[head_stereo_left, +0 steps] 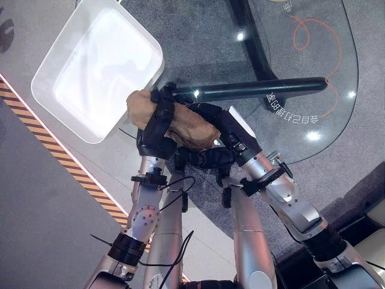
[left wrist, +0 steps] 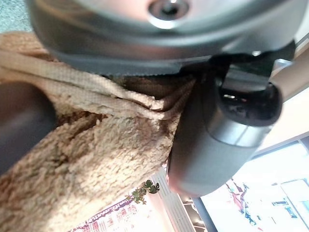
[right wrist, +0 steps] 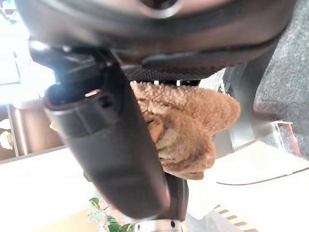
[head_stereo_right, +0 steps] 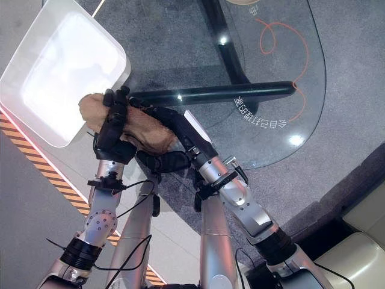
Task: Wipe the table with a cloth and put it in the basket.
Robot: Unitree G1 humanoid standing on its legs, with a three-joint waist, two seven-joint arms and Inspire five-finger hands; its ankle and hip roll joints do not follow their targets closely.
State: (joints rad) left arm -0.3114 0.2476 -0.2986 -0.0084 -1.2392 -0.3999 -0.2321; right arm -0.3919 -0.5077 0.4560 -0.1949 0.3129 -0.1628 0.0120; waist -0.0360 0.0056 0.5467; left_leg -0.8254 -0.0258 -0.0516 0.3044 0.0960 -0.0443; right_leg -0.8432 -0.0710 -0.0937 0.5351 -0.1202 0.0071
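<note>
Beside white basket (head_stereo_left: 66, 78): cloth (head_stereo_left: 192, 127)

- Cloth (head_stereo_left: 183, 125): bunched in the air, between the two hands.
- Left hand (head_stereo_left: 155, 123): fingers (head_stereo_left: 162, 99) curled over the cloth's left part.
- Right hand (head_stereo_left: 231, 135): on the cloth's right end, touching it.
- Basket (head_stereo_left: 48, 66): left of and beyond the left fingers, beside the surface; the cloth's left end reaches its near corner.
</note>
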